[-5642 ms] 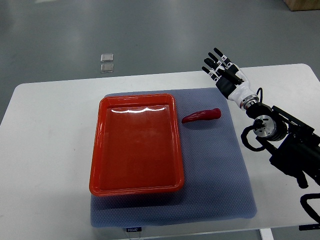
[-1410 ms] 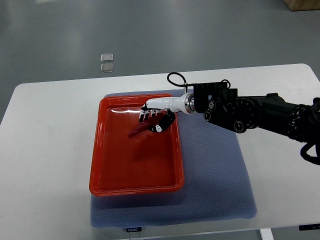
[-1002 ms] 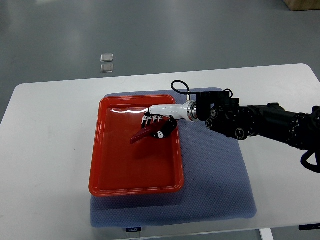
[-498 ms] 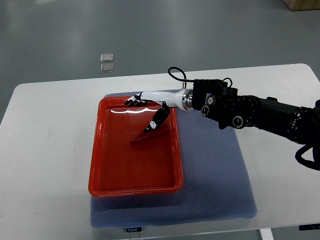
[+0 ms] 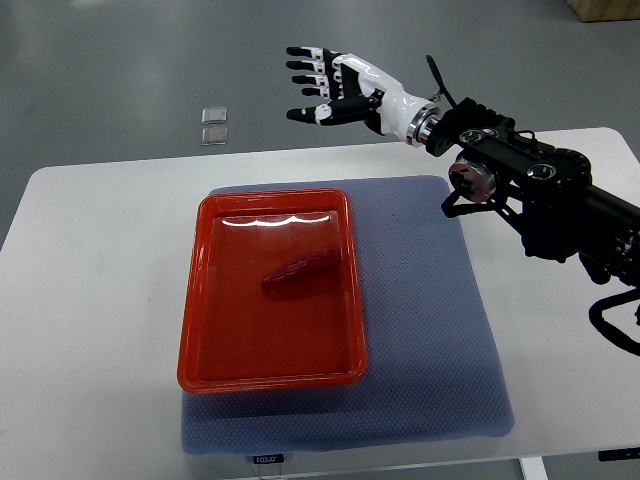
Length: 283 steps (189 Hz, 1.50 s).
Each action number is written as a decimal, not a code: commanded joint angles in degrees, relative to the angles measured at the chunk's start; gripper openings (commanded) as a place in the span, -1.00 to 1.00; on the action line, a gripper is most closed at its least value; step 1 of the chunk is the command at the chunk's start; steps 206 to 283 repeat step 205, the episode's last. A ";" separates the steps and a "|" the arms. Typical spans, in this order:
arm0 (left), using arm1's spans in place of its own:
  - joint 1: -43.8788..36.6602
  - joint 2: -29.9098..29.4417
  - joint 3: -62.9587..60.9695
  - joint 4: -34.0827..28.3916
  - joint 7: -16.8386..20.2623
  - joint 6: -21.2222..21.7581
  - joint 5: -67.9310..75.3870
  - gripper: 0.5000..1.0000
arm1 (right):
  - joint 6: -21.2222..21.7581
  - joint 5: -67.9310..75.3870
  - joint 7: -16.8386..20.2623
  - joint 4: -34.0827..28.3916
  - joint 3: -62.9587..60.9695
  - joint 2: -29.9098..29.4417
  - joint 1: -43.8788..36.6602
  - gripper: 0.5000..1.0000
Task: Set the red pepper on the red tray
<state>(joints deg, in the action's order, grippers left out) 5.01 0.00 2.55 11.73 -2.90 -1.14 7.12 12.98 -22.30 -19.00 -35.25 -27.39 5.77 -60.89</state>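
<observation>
A white tabletop (image 5: 90,300) is seen from steeply above. Nearest the viewer, a blue-grey mat (image 5: 440,330) is spread on it, and a red tray (image 5: 200,300) is set on the mat's left part. A red pepper (image 5: 301,270) is lying inside the tray, in its upper middle, slanted with one end toward the tray's far right corner. It is touched by nothing. The task appears to be done.

The pepper is judged to be light, smooth-skinned and fairly firm, likely a little slippery, with a taper toward one end. If it had to be taken up again, a pinch across its thicker middle would probably serve best, since the narrow tip could slide out of the fingers.

Farther off, the right arm (image 5: 540,190) is seen entering from the right edge, stretched up and leftward. The right hand (image 5: 335,90) is held beyond the tabletop's far edge, over the grey floor (image 5: 100,70), well apart from the tray. Its fingers (image 5: 305,70) are spread and pointed left, and nothing is held. On the floor, two small clear squares (image 5: 213,125) are lying. The left arm is not seen.
</observation>
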 commanded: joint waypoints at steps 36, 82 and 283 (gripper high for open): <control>0.00 0.00 0.00 0.14 0.00 0.00 0.00 1.00 | 0.47 16.23 -0.16 0.01 -21.30 -0.50 14.91 0.64; 0.00 0.00 -0.09 0.14 0.00 -0.09 0.00 1.00 | 2.57 17.73 -0.60 0.62 -22.97 -1.99 18.78 0.66; 0.00 0.00 -0.09 0.22 0.00 -0.09 0.00 1.00 | 3.54 17.82 -0.77 0.71 -22.97 -2.43 22.92 0.67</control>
